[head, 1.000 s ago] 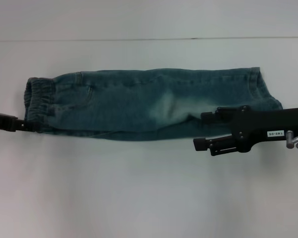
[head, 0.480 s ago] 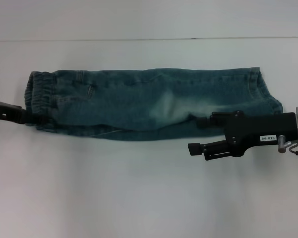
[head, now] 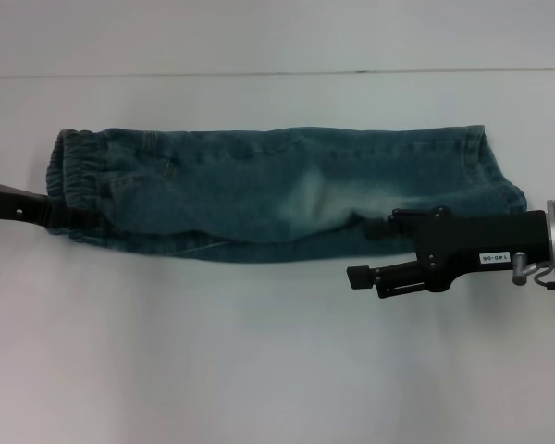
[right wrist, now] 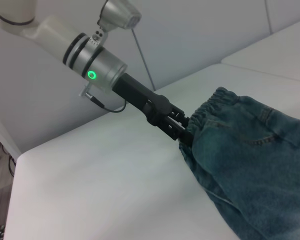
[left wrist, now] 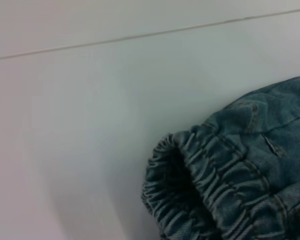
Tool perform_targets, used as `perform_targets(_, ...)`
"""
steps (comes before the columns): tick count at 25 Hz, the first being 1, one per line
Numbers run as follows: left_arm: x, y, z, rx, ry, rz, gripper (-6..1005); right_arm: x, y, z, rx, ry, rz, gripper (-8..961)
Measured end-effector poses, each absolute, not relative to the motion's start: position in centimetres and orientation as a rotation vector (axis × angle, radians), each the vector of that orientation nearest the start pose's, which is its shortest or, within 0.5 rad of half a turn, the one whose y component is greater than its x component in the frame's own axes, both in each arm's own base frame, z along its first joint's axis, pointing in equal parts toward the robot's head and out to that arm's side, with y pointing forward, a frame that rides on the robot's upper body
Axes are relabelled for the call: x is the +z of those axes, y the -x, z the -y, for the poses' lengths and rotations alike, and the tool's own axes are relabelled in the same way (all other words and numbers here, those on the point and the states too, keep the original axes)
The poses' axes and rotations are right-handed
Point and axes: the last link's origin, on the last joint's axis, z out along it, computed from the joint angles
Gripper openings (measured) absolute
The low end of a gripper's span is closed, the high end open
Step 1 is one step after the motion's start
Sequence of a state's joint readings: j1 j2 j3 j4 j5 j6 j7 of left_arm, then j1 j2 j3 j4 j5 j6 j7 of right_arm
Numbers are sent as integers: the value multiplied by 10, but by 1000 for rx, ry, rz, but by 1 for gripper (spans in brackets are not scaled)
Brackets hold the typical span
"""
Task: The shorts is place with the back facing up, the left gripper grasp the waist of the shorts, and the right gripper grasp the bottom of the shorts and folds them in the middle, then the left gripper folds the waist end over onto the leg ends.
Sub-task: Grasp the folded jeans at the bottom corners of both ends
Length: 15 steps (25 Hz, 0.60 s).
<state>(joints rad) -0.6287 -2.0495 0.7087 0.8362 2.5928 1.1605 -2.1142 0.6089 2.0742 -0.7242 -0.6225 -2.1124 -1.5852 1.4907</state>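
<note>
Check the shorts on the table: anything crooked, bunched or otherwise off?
Nothing stands out. The denim shorts lie folded lengthwise and flat on the white table. The left claw is at the elastic waistband; the right claw is open by the near edge.

The left gripper (head: 85,222) now reaches further in from the table's left edge, open, while the shorts' elastic waist (head: 77,180) has shifted a little toward the far side. The right gripper (head: 370,252) sits further from the right edge, jaws spread beside the leg ends.
</note>
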Motion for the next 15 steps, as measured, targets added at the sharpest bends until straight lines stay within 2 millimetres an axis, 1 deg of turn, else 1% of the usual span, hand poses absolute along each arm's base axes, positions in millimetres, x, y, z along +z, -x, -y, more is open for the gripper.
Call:
perform_targets(10,43,307,-391,39,2253,1154,800,-18,-249,-335,585,2871,-725,940)
perform_targets(15,38,304,-390,57,2282,1127,578,-19,-250,-335,583,2869,-724,940)
